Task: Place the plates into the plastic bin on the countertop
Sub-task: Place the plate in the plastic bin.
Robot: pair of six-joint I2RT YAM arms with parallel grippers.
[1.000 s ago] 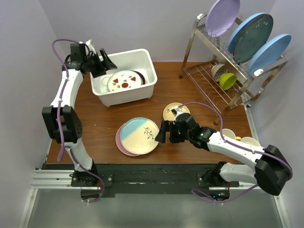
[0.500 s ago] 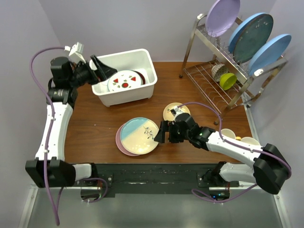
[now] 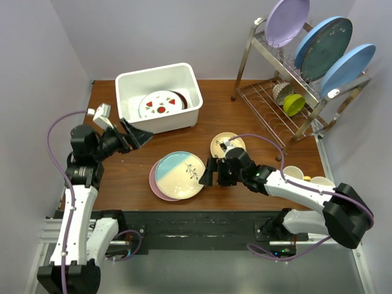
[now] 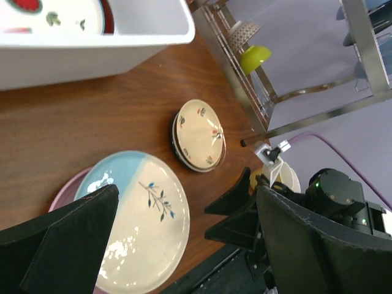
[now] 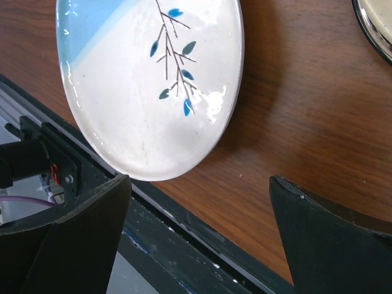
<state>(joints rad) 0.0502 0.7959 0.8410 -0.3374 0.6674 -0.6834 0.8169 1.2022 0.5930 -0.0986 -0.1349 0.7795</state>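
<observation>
Brown wood-grain countertop (image 3: 217, 104) between pale lilac walls (image 3: 184, 30) bears the plastic bin (image 3: 165, 124); both jaws gape wide, empty.

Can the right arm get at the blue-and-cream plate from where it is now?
Probably yes: the right gripper sits open beside the blue-and-cream plate, nothing between them; it lies on a pink plate.

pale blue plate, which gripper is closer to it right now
Right. The right gripper sits open beside the pale blue plate, at its right edge; the left gripper hangs farther away, off its far-left side.
</observation>
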